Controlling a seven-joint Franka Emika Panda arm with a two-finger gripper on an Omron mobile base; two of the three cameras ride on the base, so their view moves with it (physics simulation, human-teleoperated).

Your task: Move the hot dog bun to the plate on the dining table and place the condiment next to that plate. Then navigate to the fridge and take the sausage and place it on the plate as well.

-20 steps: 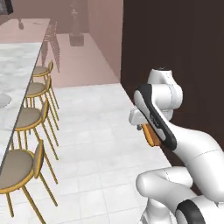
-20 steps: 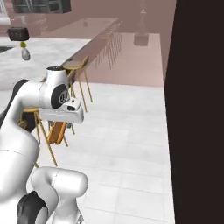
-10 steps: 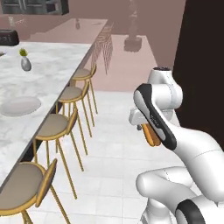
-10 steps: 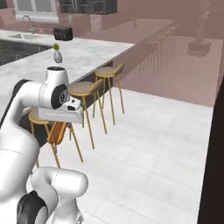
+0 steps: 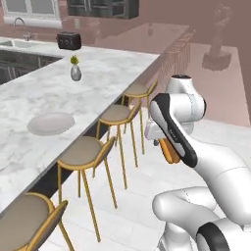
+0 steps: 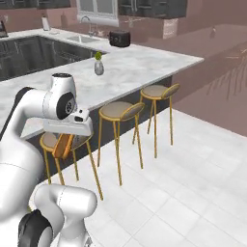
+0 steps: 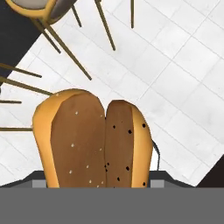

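The hot dog bun, a split golden-brown roll with speckled cut faces, hangs in my gripper above the white tiled floor. From the left base the bun sticks down below the hand, with the gripper shut on it. The right base view shows the bun under the gripper as well. A round pale plate lies on the marble dining table, to the left of the arm and beyond the stools.
Several gold-framed bar stools line the table's edge between me and the plate. A small vase with a plant and a black toaster stand farther along the marble. Tiled floor lies to the right.
The whole picture has shifted, so the base has turned: the marble table, stools and plate have swung into view. The arm holds the bun in the same pose.
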